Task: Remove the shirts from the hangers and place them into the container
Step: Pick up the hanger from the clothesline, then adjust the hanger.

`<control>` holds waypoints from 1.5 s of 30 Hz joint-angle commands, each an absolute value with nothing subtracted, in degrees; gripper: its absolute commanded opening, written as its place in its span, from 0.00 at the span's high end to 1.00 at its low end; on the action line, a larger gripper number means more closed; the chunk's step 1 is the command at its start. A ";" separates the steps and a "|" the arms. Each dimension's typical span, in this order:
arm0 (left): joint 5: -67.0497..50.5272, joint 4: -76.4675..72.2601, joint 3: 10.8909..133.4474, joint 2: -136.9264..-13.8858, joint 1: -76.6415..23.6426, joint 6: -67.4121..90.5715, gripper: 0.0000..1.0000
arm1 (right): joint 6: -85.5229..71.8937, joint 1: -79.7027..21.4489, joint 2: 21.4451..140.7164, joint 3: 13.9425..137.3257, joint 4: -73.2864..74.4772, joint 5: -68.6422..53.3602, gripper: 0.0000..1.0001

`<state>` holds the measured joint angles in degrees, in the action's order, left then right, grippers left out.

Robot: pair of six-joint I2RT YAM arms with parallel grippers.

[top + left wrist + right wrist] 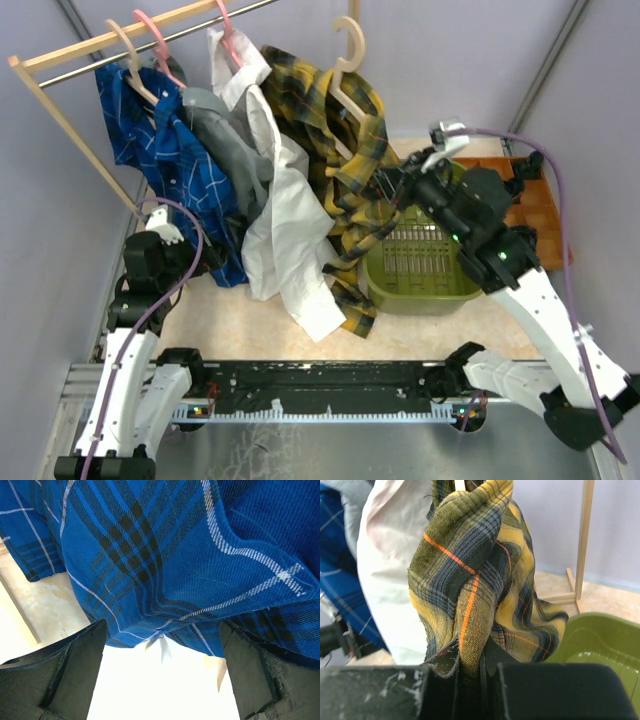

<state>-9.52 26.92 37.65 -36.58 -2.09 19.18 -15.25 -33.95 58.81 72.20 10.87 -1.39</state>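
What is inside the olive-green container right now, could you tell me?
The container shows only a bare slotted bottom, with no shirt on it. The yellow plaid shirt covers its left edge, and the right arm hides the far right corner.

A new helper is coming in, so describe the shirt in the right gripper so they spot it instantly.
Find the wooden rack at the back left, with four shirts below it. Take the rightmost, next to the green container. It is the yellow-and-black plaid shirt, unlike the plain white shirt beside it, and the right gripper pinches it.
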 commanded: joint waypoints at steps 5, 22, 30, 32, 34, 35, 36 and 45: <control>-9.75 24.78 37.05 -36.08 -1.43 18.22 0.01 | -20.08 -34.01 43.29 65.48 15.05 -10.75 1.00; -10.37 24.95 37.17 -36.72 -1.45 18.35 0.01 | -18.35 -34.06 25.46 51.81 26.07 -31.65 1.00; -10.45 25.05 37.13 -37.17 -1.49 18.53 0.01 | -17.76 -34.02 18.09 50.31 22.07 -46.96 1.00; -10.41 25.21 37.26 -37.20 -1.48 18.58 0.01 | -17.56 -34.03 15.51 49.64 20.43 -50.44 1.00; -10.46 25.22 37.24 -37.18 -1.47 18.59 0.01 | -16.44 -34.01 14.33 49.47 21.89 -49.78 1.00; -10.45 25.20 37.26 -37.11 -1.46 18.58 0.01 | -15.69 -34.06 14.28 49.44 23.08 -48.62 1.00; -10.52 25.16 37.29 -37.09 -1.49 18.57 0.01 | -15.17 -34.02 14.79 49.26 24.08 -47.75 1.00; -9.38 25.84 37.50 -37.07 -1.49 19.09 0.01 | -10.52 -34.02 27.41 46.19 28.92 -45.87 1.00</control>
<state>-9.50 26.87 37.41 -37.32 -1.76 19.22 -13.15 -33.89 22.46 47.77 29.19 -43.22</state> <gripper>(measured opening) 0.990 0.077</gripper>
